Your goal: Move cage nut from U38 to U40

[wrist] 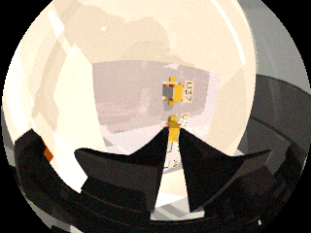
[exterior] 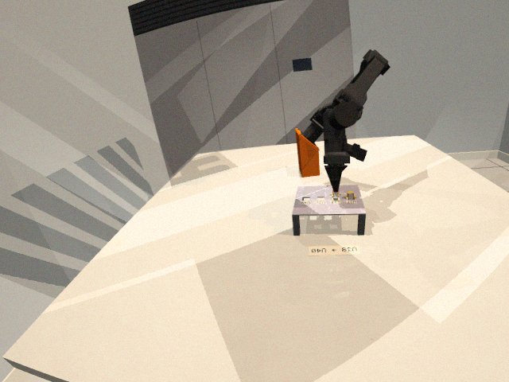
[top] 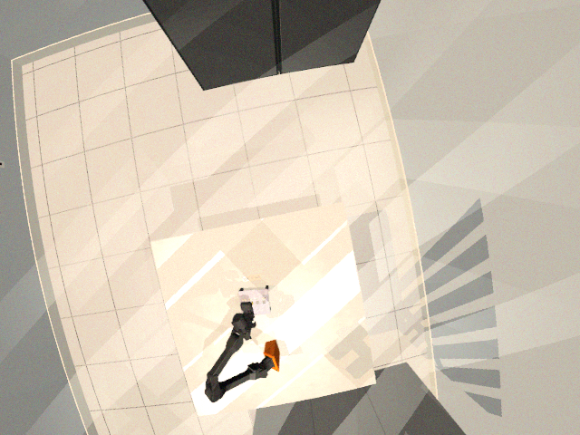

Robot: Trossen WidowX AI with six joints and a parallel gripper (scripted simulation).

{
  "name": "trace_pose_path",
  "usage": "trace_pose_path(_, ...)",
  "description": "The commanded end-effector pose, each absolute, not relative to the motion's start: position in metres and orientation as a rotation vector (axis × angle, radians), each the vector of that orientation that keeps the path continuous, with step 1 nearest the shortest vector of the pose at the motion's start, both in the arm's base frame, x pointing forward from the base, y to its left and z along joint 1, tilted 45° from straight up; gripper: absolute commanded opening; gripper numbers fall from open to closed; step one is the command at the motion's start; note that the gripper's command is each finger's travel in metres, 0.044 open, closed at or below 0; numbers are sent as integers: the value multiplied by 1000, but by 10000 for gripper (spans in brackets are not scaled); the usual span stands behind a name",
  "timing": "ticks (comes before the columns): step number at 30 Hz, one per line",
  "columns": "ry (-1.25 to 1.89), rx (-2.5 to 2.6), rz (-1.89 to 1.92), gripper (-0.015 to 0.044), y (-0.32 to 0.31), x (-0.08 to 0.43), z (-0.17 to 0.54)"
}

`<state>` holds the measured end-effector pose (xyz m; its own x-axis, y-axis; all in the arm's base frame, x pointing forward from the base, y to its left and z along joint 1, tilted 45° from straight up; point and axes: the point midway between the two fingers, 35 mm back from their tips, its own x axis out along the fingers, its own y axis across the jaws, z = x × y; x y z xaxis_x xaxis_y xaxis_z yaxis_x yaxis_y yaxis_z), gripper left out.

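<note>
A robot's black gripper [exterior: 336, 190] [wrist: 174, 130], pointed downward, grasps a yellow cage nut [exterior: 335, 194] [wrist: 173, 132] at hole U38 of a pale rail plate [top: 262, 309] [exterior: 328, 208] [wrist: 128, 83]. The other nut [exterior: 350, 195] [wrist: 173, 92] sits just beside it at U37. Empty hole U40 [exterior: 305, 199] lies near the plate's left side in the exterior view, with a printed label [exterior: 333, 250] on the table [top: 327, 234] [exterior: 267, 312] in front.
</note>
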<state>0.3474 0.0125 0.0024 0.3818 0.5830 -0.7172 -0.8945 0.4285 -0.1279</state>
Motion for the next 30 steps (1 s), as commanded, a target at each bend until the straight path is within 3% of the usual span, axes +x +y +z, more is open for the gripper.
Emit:
trace_pose_path(1,641,-559,1011,30,12,349,4)
trace_pose_path(30,654,-550,1045,30,11,350,5)
